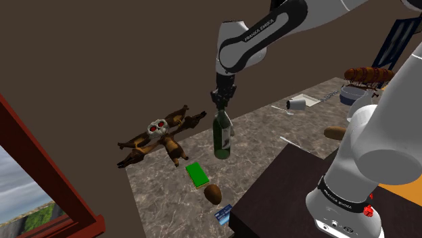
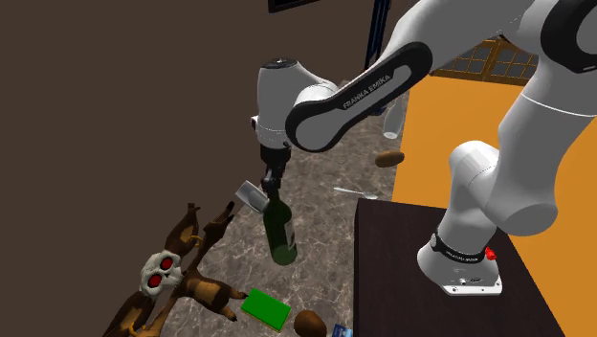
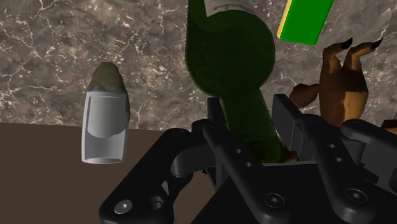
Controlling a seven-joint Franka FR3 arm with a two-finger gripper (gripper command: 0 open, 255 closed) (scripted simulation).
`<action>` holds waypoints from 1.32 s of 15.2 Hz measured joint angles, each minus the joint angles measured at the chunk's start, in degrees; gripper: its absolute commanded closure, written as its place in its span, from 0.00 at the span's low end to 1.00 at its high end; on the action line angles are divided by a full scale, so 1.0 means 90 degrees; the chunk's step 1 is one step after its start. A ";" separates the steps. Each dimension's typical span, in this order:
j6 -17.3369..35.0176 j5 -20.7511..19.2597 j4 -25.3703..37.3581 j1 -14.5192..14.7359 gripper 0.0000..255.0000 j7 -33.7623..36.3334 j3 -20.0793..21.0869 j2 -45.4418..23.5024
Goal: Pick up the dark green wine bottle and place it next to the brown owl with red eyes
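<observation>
The dark green wine bottle (image 1: 222, 137) (image 2: 279, 232) (image 3: 230, 57) stands nearly upright over the marble counter (image 1: 260, 128), with my gripper (image 1: 222, 109) (image 2: 274, 188) (image 3: 254, 133) shut on its neck from above. I cannot tell whether its base touches the counter. The brown owl with a pale face and red eyes (image 1: 159, 132) (image 2: 163, 274) (image 3: 343, 76) lies spread out with its wings wide. It is to the shoulder view's left of the bottle, a short gap away.
A green box (image 1: 197, 174) (image 2: 265, 308) (image 3: 306, 19) and a brown egg-shaped thing (image 1: 213, 194) lie near the counter's front edge. A grey cup (image 1: 296, 104) (image 2: 251, 196) (image 3: 105, 127) lies on its side further back. The dark stand (image 1: 284, 182) borders the counter.
</observation>
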State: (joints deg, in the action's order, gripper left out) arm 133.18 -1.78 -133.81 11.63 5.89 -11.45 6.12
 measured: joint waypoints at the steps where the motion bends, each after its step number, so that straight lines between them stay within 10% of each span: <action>1: 0.0082 0.0005 -0.0051 0.0002 1.00 0.0001 0.0000 -0.0031; 13: 0.0709 0.0105 -0.0290 0.0011 1.00 -0.0065 -0.0013 -0.0423; 14: 0.0710 0.0105 -0.0290 0.0011 0.00 -0.0065 -0.0013 -0.0423; 20: 0.0712 0.0105 -0.0290 0.0011 0.00 -0.0065 -0.0014 -0.0422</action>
State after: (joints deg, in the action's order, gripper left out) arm 139.58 -0.83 -136.42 11.73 5.31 -11.58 2.32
